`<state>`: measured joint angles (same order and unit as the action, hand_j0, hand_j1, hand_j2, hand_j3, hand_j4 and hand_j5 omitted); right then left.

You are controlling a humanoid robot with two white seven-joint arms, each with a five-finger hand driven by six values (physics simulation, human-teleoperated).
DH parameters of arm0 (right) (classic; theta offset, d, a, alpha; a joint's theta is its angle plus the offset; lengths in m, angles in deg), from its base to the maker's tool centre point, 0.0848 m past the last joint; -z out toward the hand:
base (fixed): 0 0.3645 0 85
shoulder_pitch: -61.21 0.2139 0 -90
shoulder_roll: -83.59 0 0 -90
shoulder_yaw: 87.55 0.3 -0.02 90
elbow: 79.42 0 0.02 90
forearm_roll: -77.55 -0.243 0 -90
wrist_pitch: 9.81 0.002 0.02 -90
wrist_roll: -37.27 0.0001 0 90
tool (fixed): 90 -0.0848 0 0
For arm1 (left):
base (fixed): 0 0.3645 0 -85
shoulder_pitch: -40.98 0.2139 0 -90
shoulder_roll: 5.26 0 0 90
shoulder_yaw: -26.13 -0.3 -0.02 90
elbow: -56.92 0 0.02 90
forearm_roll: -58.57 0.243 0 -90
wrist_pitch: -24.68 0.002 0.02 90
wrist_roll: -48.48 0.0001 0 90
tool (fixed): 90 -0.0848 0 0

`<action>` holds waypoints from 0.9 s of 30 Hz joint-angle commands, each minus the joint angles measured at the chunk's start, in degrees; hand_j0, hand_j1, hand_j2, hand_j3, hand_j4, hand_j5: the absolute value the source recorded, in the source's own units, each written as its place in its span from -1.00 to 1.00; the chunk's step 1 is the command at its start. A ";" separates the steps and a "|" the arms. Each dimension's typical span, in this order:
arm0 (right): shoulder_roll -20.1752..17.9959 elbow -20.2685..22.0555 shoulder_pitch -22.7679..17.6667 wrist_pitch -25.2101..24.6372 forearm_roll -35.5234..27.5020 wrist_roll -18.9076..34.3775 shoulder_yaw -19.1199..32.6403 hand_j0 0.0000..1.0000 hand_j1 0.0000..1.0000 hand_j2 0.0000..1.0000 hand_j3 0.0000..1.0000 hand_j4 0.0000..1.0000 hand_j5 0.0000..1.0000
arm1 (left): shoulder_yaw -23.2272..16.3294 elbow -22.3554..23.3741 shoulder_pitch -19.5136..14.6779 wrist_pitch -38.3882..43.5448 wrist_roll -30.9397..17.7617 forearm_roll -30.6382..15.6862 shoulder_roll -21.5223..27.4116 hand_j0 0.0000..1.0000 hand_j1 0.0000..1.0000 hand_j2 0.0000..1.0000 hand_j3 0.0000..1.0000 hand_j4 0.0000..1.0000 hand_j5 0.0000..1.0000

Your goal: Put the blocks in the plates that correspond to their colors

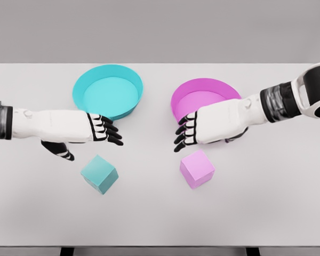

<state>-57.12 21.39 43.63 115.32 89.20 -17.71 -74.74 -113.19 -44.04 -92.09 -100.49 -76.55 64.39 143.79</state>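
Observation:
A cyan block (99, 174) lies on the white table, just below and right of my left hand (104, 129), whose fingers are spread and hold nothing. The cyan plate (108, 90) stands behind that hand. A pink block (197, 168) rests near the table's middle right, directly below my right hand (184, 133), which is open and empty. The magenta plate (202, 98) sits behind the right hand, and the hand covers its front rim. Both hands hover above the table, apart from the blocks.
The white table (266, 202) ends at a front edge near the bottom of the view. Grey background lies beyond its far edge.

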 commanded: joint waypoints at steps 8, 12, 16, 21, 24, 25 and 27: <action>0.97 0.00 0.00 -0.13 -0.14 -0.02 -4.20 1.00 1.00 1.00 1.00 1.00 1.00 | 0.01 -0.12 2.81 0.17 0.02 0.07 0.18 1.00 1.00 1.00 1.00 1.00 1.00; 1.76 0.00 0.00 -0.13 -0.14 -0.02 -5.16 1.00 1.00 1.00 1.00 1.00 1.00 | 0.01 -0.12 3.87 0.17 0.02 -0.02 0.01 1.00 1.00 1.00 1.00 1.00 1.00; 1.76 0.00 0.00 -0.13 -0.06 -0.02 -5.16 1.00 1.00 1.00 1.00 1.00 1.00 | 0.10 -0.03 4.84 0.17 0.02 -0.02 0.01 1.00 1.00 1.00 1.00 1.00 1.00; 2.64 0.00 -0.09 -0.13 0.29 -0.02 -5.25 1.00 1.00 1.00 1.00 1.00 1.00 | 0.10 -0.12 5.89 0.17 0.02 -0.02 -0.17 1.00 1.00 1.00 1.00 1.00 1.00; 2.64 -0.09 -0.09 -0.13 2.23 -0.02 -5.60 1.00 1.00 1.00 1.00 1.00 1.00 | 0.10 -0.03 6.07 0.17 0.02 -0.02 -0.17 1.00 1.00 1.00 1.00 1.00 1.00; 2.73 -0.09 -0.09 -0.13 2.58 -0.02 -5.60 1.00 1.00 1.00 1.00 1.00 1.00 | 0.10 -0.03 6.15 0.17 0.02 -0.02 -0.26 1.00 1.00 1.00 1.00 1.00 1.00; 3.08 -0.35 -0.09 -0.13 4.60 -0.02 -5.69 1.00 1.00 1.00 1.00 1.00 1.00 | 0.10 -0.03 6.24 0.17 0.02 0.07 -0.34 1.00 1.00 1.00 1.00 1.00 1.00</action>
<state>-54.32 21.20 43.54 115.31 92.53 -17.72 -80.36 -113.12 -44.08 -85.85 -100.47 -76.54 64.77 143.48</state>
